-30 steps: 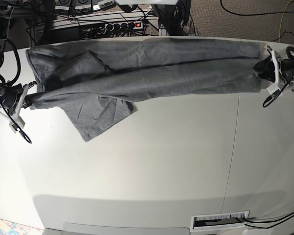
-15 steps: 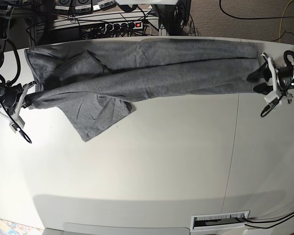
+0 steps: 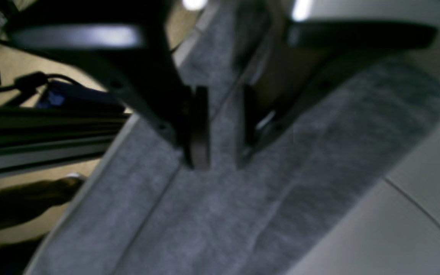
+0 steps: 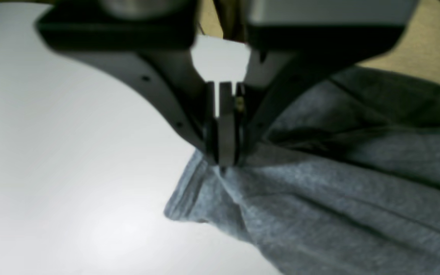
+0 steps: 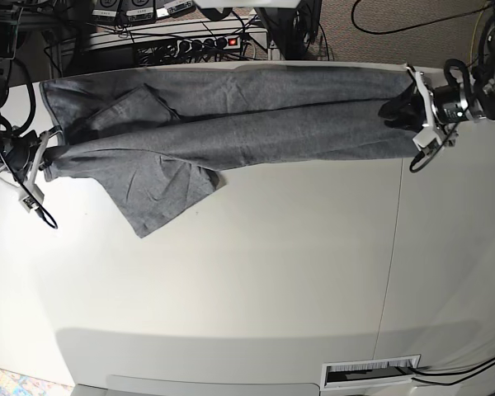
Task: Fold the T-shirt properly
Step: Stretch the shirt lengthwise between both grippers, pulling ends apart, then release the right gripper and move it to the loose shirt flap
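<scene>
Heather-grey T-shirt (image 5: 231,124), stretched in a long creased band along the tabletop's (image 5: 272,280) far edge.

even overhead light keeps the base view bright and fairly sharp, its white table (image 5: 272,272) bowed by fisheye at the edges with a soft shadow band along the near side, while the left wrist view is dim, motion-blurred and unfocused up close, and the right one is bright and only slightly soft, with pale glare on the tabletop.

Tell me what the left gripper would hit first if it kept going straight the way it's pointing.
Probably the T-shirt: the left gripper points down at the grey cloth, which fills the gap between its fingers. How close the tips are is unclear.
</scene>
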